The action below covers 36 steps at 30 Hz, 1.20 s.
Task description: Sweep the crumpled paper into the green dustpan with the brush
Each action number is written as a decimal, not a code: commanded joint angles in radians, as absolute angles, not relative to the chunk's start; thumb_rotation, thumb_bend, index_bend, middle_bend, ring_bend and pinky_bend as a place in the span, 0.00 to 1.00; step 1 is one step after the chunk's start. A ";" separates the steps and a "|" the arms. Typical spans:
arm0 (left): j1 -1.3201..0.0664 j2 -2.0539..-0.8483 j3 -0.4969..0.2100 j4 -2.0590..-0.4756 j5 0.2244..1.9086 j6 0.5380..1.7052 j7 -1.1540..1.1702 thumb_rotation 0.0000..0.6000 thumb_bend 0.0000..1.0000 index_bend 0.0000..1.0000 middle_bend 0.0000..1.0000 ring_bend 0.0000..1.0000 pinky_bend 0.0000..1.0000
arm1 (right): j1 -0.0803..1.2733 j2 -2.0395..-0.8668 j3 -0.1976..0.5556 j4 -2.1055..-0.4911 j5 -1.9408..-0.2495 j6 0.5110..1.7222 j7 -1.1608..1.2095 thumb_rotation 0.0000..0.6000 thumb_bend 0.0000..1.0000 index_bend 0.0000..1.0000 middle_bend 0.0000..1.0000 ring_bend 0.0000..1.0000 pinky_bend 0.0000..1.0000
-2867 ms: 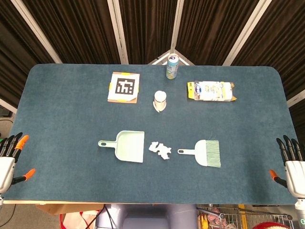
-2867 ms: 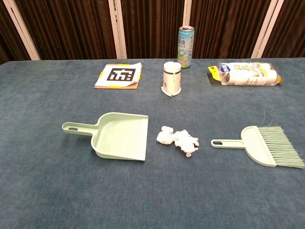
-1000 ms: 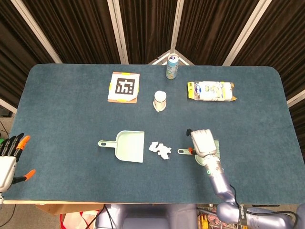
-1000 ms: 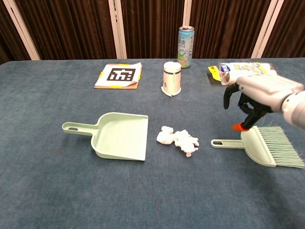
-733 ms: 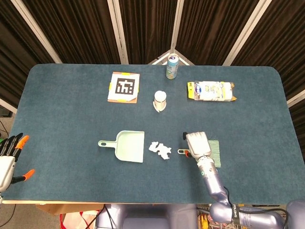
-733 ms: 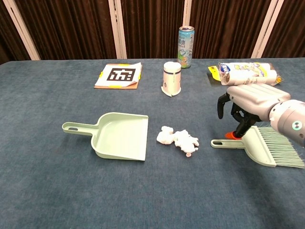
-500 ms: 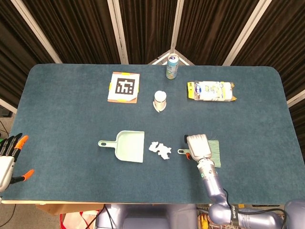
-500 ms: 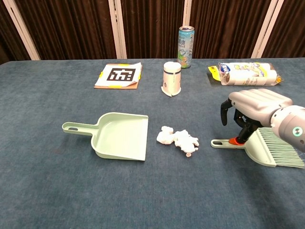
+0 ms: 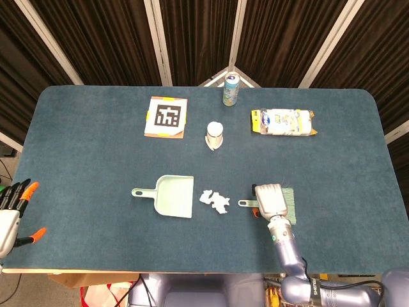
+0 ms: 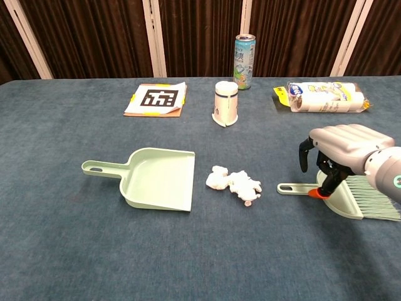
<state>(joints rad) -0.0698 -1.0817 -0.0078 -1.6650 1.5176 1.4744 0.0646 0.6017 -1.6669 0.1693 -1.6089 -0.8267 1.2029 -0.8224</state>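
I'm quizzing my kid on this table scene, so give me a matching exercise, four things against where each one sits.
Things:
1. crumpled paper
2. drink can
3. right hand
4. marker card

Places:
A. far edge, middle
B. over the brush
C. between the green dustpan and the brush handle
D. far left of the white cup

Pairs: 1-C, 2-A, 3-B, 4-D

- You get bright, even light from overhead; both views are sharp.
- Shadows on the table [image 9: 89,147] are short and soft.
- The curtains [image 10: 88,37] at the far side read dark.
- No glare hinders you; head-view edges bend slightly.
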 commanded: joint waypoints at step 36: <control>-0.076 -1.079 -0.011 -1.672 1.501 1.460 0.067 1.00 0.00 0.00 0.00 0.00 0.00 | 0.607 -1.667 0.174 -1.602 -0.788 1.151 -0.715 1.00 0.61 0.80 0.87 0.90 0.79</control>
<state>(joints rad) -0.0759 -1.0790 -0.0111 -1.6720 1.5011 1.4599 0.0669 0.6085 -1.6792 0.1632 -1.5806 -0.7742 1.1573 -0.7397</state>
